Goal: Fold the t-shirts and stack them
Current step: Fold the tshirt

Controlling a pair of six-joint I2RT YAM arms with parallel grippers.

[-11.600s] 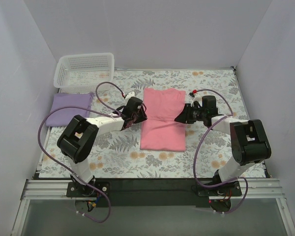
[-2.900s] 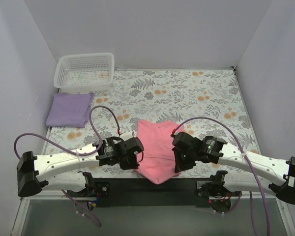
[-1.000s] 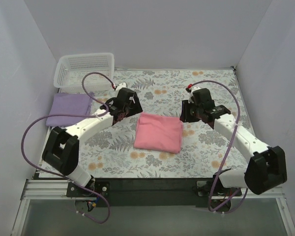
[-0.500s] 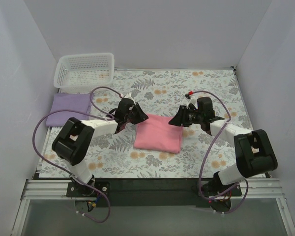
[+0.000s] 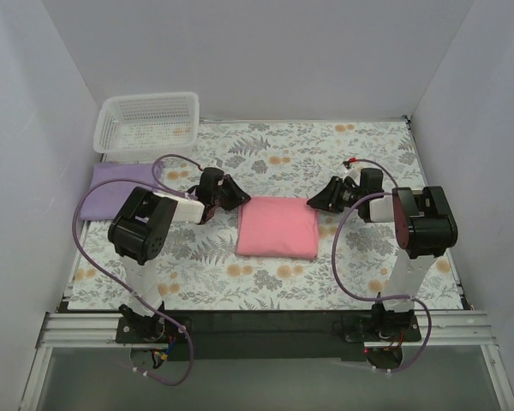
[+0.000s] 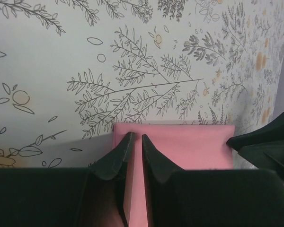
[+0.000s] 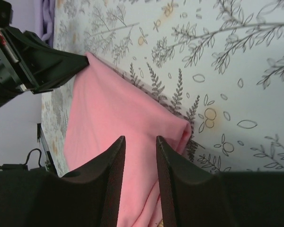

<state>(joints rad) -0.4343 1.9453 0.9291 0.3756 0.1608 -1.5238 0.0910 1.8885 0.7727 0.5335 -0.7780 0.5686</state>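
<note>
The salmon-pink t-shirt (image 5: 277,228) lies folded into a small rectangle at the middle of the floral cloth. My left gripper (image 5: 232,198) is low at its far left corner. In the left wrist view the jaws (image 6: 136,137) stand almost shut, with pink cloth (image 6: 180,146) in the narrow gap. My right gripper (image 5: 317,201) is low at the far right corner. Its jaws (image 7: 139,138) are part open, with pink cloth (image 7: 109,118) between them. The lavender t-shirt (image 5: 111,190) lies folded at the far left, partly behind a purple cable.
A white lattice basket (image 5: 147,122) stands at the back left corner, just beyond the lavender shirt. White walls close the table in on the left, back and right. Purple cables loop beside both arms.
Both grippers are still at the pink shirt's far corners. The shirt's far edge, skewed before, now lies square to the table.
</note>
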